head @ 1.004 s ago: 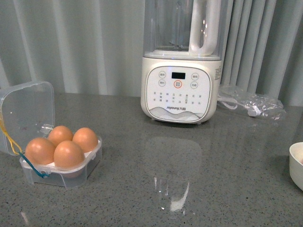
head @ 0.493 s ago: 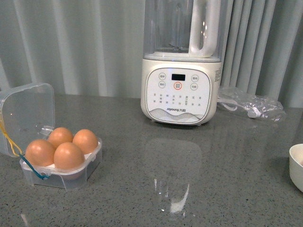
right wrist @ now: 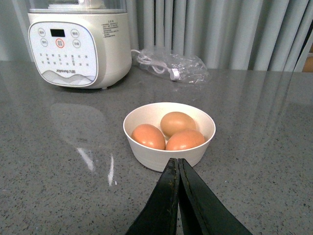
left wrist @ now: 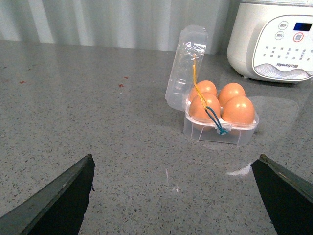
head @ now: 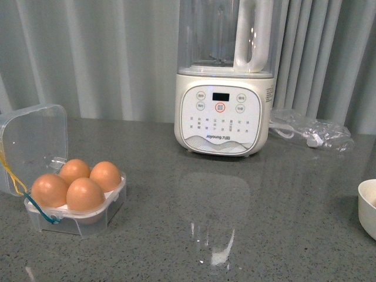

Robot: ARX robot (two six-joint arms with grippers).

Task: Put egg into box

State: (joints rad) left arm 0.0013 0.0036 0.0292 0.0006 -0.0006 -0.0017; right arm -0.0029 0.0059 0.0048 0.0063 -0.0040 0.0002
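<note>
Shows almost nothing changed over the last second: only a faint drift of the front view, with the box [head: 73,222] sitting as before, lid [head: 35,141] raised, all four hollows filled. Places the egg [head: 86,194] inside, indistinguishable from its three neighbours. Finds the left gripper [left wrist: 173,200] spread wide and empty, the right gripper [right wrist: 178,196] pinched closed on nothing, near a bowl [right wrist: 161,157] of three more eggs [right wrist: 176,123]. Suggests the task is done.

Before me: one polished grey speckled stone countertop [head: 282,194], backed by a pale grey pleated curtain [head: 106,53], white glare of light [head: 218,254] on its surface.
</note>
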